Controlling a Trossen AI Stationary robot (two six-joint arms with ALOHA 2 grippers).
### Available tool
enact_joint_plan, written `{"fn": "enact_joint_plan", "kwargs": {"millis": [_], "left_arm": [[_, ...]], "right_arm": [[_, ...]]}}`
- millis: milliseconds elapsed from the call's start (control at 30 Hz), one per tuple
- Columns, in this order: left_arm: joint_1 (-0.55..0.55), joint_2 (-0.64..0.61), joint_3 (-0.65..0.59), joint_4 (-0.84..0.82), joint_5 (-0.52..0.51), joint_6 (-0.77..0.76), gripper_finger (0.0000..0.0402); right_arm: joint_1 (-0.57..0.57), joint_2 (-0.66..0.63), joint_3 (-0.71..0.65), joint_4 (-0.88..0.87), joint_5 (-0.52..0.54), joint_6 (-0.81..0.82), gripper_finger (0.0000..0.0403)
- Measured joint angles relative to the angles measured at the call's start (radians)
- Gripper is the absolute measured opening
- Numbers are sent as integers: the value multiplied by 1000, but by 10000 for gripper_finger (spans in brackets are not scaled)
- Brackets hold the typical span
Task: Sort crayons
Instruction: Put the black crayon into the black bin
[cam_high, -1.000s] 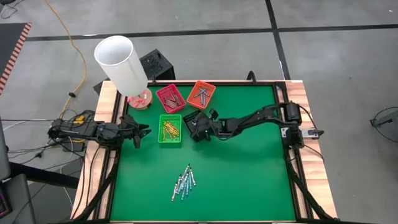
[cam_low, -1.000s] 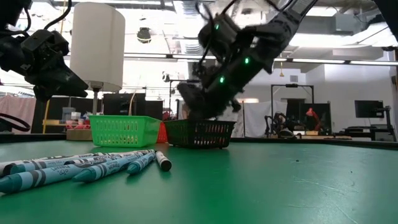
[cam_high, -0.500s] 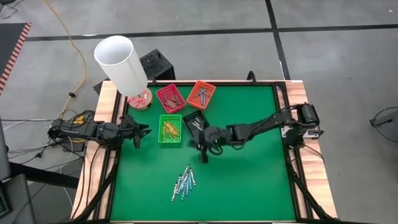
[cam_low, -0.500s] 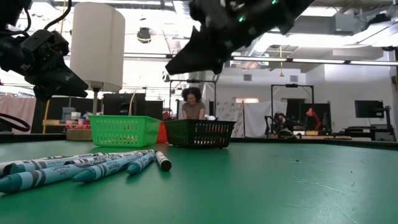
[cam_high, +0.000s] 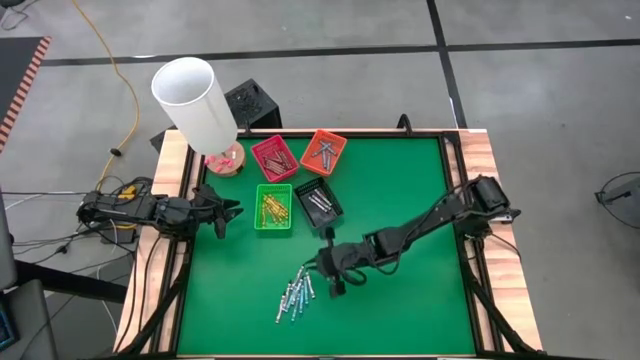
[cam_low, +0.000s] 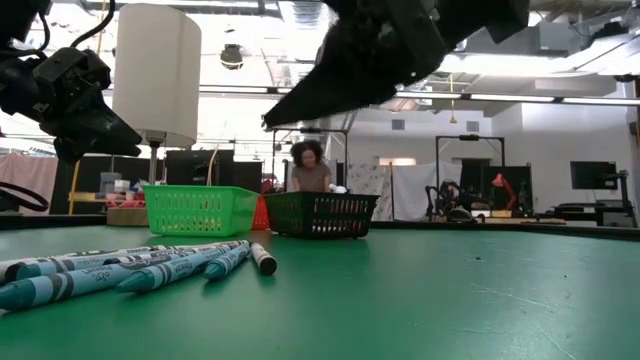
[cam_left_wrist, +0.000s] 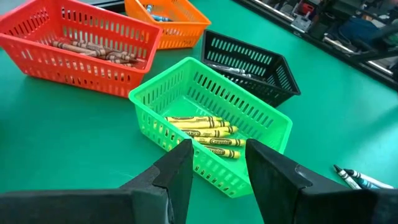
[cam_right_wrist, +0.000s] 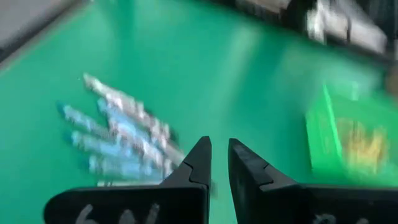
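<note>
The right gripper (cam_high: 333, 274), jaws nearly closed and seemingly empty, has moved from the black tray (cam_high: 317, 201) toward the loose crayons (cam_high: 297, 293) at seven o'clock, probably to pick another.

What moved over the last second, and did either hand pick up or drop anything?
The right hand swung away from the black tray, out over the mat to the loose crayons. It carries nothing, fingers slightly apart. The left hand stayed parked at the mat's left edge, open and empty. Trays and the crayon pile are unchanged.
</note>
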Motion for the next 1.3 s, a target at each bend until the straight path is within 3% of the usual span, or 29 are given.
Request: {"fn": "enact_joint_plan", "kwargs": {"millis": [100,200,467,867,1200,1300], "left_arm": [[0,0,0,0,1,0,137],[0,0,0,0,1,0,137],[0,3,0,0,2,0,137],[0,14,0,0,1,0,137],[0,14,0,0,1,0,137],[0,14,0,0,1,0,137]], "right_arm": [[-11,30,16,114,-20,-89,50],[-34,72,66,131,-71,-73,50],[-69,186,115,64,-129,-110,50],[-111,182,125,41,-286,-220,86],[-83,186,125,-75,-269,111,103],[-62,186,125,-89,-160,199,103]]}}
